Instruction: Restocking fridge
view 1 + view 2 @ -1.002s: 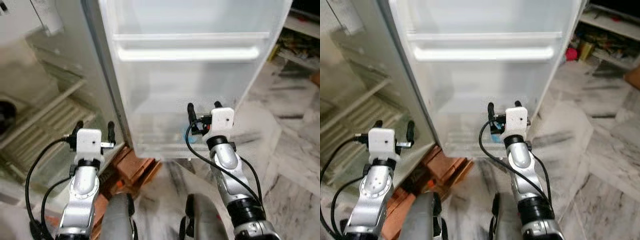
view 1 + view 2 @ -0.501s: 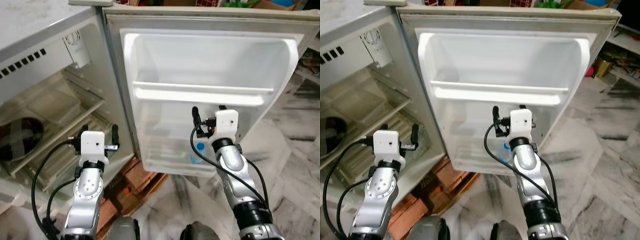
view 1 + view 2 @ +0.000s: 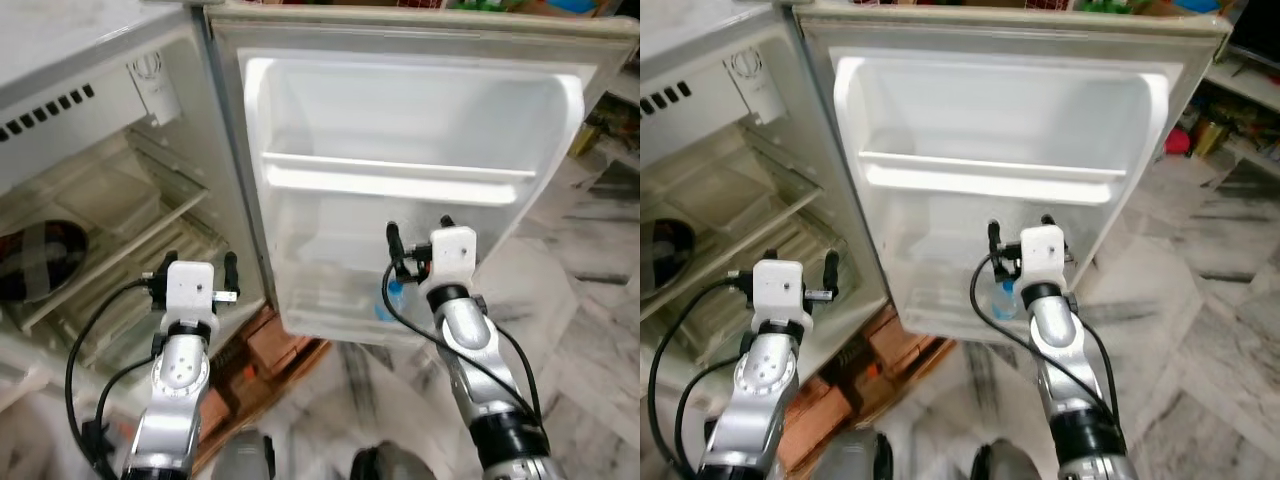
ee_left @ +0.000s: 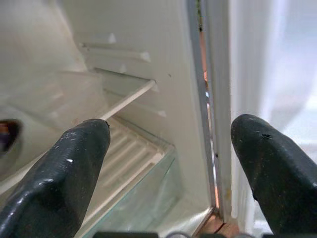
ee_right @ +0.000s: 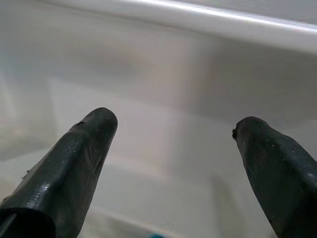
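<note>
Marble floor (image 3: 590, 330), grey-veined, spreads beneath the fridge (image 3: 120, 170), whose door (image 3: 410, 190) stands swung wide open to the right of the cabinet. Nearest the camera, two silver arms reach forward. Left pincer (image 3: 192, 270) hovers before the lower part of the fridge cabinet, close to the hinge edge, its black fingers (image 4: 64, 168) spread apart and gripping nothing; its wrist view looks past them at the white ribbed shelf (image 4: 126, 153) and the inner wall. Right pincer (image 3: 416, 232) is raised in front of the door's lower half, fingers (image 5: 74, 163) likewise parted and empty, facing the pale inner liner. Just behind that pincer, a small bottle (image 3: 1006, 297) with a blue cap stands in the door's bottom rack (image 3: 330, 310). Reddish bricks (image 3: 285, 345) lie on the floor under the fridge's lower corner, near the hinge. Higher on the door a white shelf bar (image 3: 400, 180) crosses its width. Inside the cabinet a dark round thing (image 3: 35, 262) sits on a shelf at the far left, and a dial (image 3: 148, 68) is set high on the inner wall. Beyond the door's right edge, cluttered shelves (image 3: 1240, 90) show dimly.
</note>
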Controlling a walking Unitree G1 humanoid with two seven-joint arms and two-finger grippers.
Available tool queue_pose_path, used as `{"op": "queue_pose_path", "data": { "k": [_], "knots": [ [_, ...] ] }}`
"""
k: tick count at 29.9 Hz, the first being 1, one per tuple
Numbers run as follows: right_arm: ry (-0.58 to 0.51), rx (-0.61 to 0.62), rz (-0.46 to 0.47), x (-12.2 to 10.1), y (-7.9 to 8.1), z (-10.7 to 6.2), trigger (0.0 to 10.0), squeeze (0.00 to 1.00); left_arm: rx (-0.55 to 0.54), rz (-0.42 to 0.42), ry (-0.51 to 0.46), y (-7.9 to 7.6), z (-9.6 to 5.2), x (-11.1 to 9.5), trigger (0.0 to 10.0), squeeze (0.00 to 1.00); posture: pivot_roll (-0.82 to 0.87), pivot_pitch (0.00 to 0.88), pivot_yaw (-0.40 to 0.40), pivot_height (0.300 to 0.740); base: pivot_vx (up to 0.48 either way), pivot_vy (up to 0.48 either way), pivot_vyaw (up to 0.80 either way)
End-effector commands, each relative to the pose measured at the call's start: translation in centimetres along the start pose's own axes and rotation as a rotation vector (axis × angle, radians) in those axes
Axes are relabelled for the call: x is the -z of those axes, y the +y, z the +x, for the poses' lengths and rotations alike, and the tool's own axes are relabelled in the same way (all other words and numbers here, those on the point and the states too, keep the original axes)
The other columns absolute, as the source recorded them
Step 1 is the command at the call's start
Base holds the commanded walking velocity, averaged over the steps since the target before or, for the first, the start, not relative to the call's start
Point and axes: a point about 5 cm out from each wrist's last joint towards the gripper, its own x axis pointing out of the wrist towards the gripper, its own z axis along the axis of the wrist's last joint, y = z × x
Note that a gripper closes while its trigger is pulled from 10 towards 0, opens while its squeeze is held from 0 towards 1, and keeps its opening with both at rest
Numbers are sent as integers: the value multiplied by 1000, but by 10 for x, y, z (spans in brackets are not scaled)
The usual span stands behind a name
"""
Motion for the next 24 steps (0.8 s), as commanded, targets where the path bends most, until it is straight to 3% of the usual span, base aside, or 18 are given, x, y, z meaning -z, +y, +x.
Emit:
{"op": "queue_pose_path", "data": {
  "k": [1, 12, 24],
  "knots": [
    [-1, 16, -8, 0, -4, -1, 10000, 0, 5, 4, 9, -2, -2, 1, 10000, 0, 124, 77, 4, 740, -289, -382, 0],
    [-24, -3, -10, -4, 0, 3, 10000, 0, 8, 28, 24, -1, 1, 2, 10000, 0, 123, 75, 0, 740, -79, -340, 0],
    [-32, 8, -6, -5, 1, 4, 10000, 0, 15, 14, 22, -2, 3, 1, 10000, 0, 125, 78, 1, 740, 0, 0, 0]
  ]
}}
